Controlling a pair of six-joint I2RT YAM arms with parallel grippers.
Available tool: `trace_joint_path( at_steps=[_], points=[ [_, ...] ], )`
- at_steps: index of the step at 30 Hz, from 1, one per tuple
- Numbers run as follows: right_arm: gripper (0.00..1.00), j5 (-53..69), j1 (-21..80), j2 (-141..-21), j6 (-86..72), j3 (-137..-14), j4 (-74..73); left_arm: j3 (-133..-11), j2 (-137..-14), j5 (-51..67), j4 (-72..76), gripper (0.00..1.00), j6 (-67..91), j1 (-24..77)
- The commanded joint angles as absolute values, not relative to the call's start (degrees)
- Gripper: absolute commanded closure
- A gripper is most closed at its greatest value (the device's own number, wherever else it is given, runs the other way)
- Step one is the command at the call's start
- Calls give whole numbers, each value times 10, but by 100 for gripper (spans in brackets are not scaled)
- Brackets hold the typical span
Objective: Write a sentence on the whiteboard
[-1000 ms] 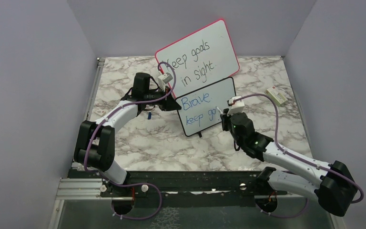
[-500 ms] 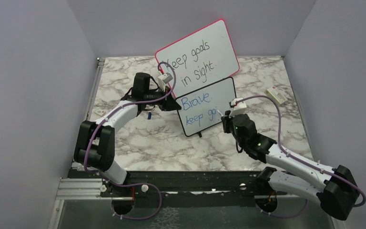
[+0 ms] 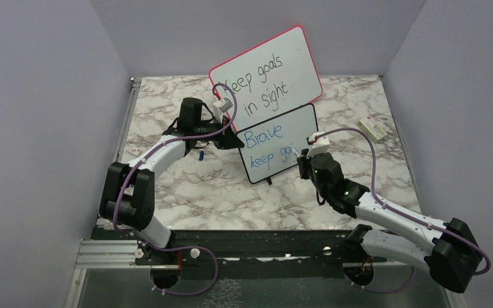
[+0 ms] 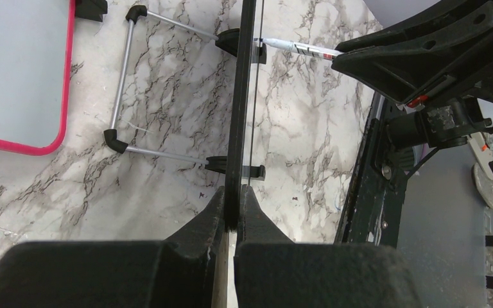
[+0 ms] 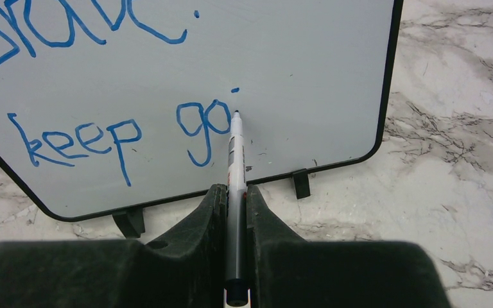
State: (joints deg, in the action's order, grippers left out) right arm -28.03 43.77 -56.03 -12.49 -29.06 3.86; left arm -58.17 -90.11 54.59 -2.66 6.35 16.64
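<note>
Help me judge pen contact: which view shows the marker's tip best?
The right wrist view: the marker extends from the right gripper to the whiteboard, its tip beside the blue "go". The left wrist view shows it side-on past the whiteboard's edge; the top view shows it tiny.

The left arm (image 3: 157, 153) reaches forward from its base, elbow bent and forearm angled inward, and the left gripper (image 3: 233, 137) has its jaws pinched tight on the edge of the whiteboard (image 3: 298, 125). The right arm (image 3: 388, 210) lies low, stretching inward from the right with its wrist raised, and the right gripper (image 3: 303, 156) is clamped around a marker (image 5: 235, 154).
</note>
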Motion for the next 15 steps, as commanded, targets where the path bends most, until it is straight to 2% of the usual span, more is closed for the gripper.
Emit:
trace_joint_path(
  at_steps=[1,15],
  points=[
    [99,-298,434,-570,-122,-291,69,-582,-908,522,-58,100,40,172],
    [99,-299,434,-575,-118,-296,76,-583,-909,523,-58,100,41,172]
  ],
)
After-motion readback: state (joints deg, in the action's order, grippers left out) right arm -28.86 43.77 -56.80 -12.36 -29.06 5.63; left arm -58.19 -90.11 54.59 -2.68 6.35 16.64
